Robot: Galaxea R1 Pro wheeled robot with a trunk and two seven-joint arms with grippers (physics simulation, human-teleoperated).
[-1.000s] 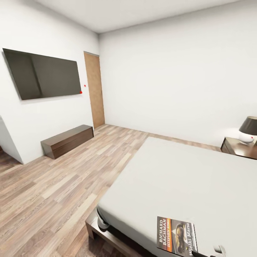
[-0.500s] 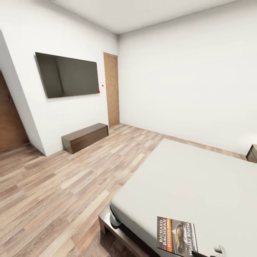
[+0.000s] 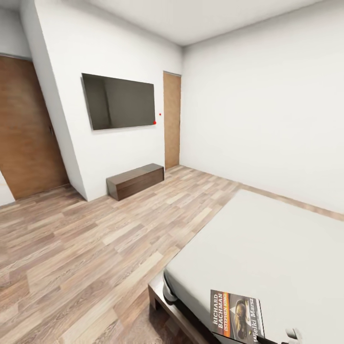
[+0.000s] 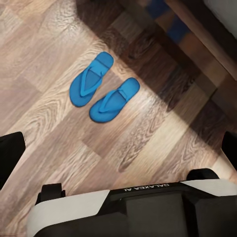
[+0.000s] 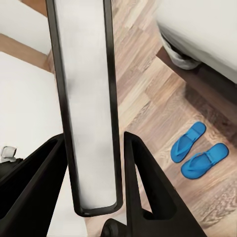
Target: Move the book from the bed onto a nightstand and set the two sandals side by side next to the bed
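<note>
Two blue sandals (image 4: 104, 87) on wood-plank floor (image 3: 86, 248)

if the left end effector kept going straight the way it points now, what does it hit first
Probably the wood-plank floor, just short of the two sandals lying side by side on it. Nothing else shows in that line, though depth is hard to judge, and the fingers are barely in frame.

- Bedroom in a home
- Low bed (image 3: 267, 248) with off-white mattress
- Wall-mounted TV (image 3: 119, 101) above low bench (image 3: 135, 180)
- Wood-plank floor (image 3: 86, 248), white walls, brown doors (image 3: 172, 119)
</note>
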